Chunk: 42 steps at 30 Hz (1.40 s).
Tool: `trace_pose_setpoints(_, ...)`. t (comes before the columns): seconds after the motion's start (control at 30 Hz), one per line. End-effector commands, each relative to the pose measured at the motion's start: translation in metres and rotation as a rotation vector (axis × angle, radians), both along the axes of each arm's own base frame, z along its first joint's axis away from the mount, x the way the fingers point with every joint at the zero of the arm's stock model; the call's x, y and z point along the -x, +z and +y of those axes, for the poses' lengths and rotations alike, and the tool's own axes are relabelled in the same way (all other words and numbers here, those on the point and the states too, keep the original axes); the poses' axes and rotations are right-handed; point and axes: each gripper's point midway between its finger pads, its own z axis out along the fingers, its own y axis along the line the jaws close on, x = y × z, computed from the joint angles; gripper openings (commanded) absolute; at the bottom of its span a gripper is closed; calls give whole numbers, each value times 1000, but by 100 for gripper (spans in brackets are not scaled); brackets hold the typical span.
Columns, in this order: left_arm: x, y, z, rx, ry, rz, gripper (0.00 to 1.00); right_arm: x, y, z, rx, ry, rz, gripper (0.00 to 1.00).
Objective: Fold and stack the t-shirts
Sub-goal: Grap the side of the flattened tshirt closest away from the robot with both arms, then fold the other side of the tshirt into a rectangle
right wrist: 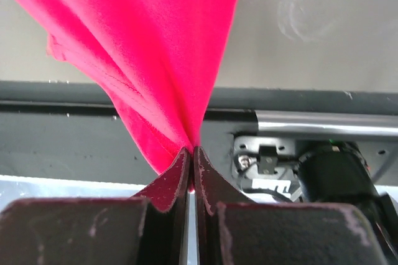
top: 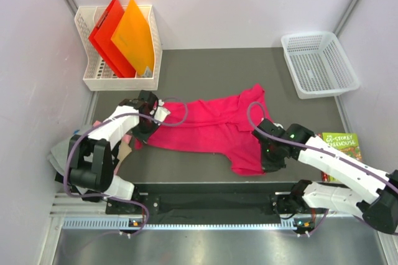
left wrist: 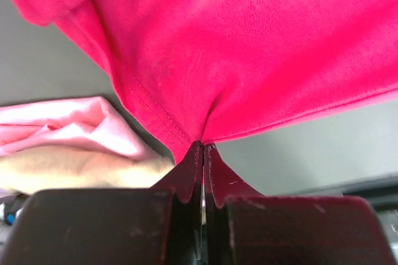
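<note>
The magenta-pink t-shirt (top: 211, 125) is stretched across the grey table between my two grippers. My left gripper (top: 147, 116) is shut on its left edge; in the left wrist view the gripper (left wrist: 204, 145) pinches the hem of the shirt (left wrist: 249, 41). My right gripper (top: 272, 152) is shut on the shirt's right part; in the right wrist view the gripper (right wrist: 191, 149) holds a bunched fold of the shirt (right wrist: 149, 47). Folded pale pink (left wrist: 68, 125) and tan (left wrist: 81, 168) shirts lie at the left, under my left arm. A grey shirt (top: 60, 152) shows at the far left.
A white rack (top: 121, 66) with red and orange folders (top: 121, 38) stands at the back left. A white mesh basket (top: 318, 63) sits at the back right. A green-covered book (top: 341, 147) lies at the right. The black base rail (top: 211, 201) runs along the near edge.
</note>
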Motion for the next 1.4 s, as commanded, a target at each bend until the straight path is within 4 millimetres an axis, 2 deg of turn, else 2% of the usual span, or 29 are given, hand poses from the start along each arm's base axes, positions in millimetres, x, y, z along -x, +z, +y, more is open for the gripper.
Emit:
trace_pose_setpoints(0.0, 22, 31, -9, 55, -66, 68, 0, 14, 24, -17, 19, -15, 6, 0)
trace_pose_setpoints(0.23, 48, 50, 0, 32, -140, 132, 9, 22, 44, -16, -20, -10, 20, 0)
trace_pose_setpoints(0.4, 45, 61, -3, 42, -146, 137, 10, -4, 57, -6, 4, 5, -34, 0)
trace_pose_setpoints(0.53, 20, 77, -6, 37, -160, 83, 10, -39, 69, 4, -8, 1, -98, 0)
trace_pose_setpoints(0.63, -5, 81, -8, 17, -172, 52, 10, -70, 78, 0, -6, -23, -134, 0)
trace_pose_setpoints(0.67, -13, 80, -9, 15, -175, 43, 9, -85, 82, -1, -12, -50, -152, 0)
trace_pose_setpoints(0.77, -35, 66, -9, -17, -187, 66, 8, -112, 90, -6, -5, -61, -186, 0)
trace_pose_setpoints(0.9, -56, 54, -9, -43, -208, 77, 7, -140, 96, -9, 1, -69, -219, 0)
trace_pose_setpoints(1.03, -73, 43, -7, -77, -222, 65, 6, -165, 92, -7, -2, -74, -233, 0)
trace_pose_setpoints(1.17, -86, 29, -2, -123, -236, 74, 5, -189, 78, -1, -1, -70, -220, 0)
trace_pose_setpoints(1.37, -103, 19, 9, -180, -257, 66, 4, -224, 64, -4, 21, -73, -222, 0)
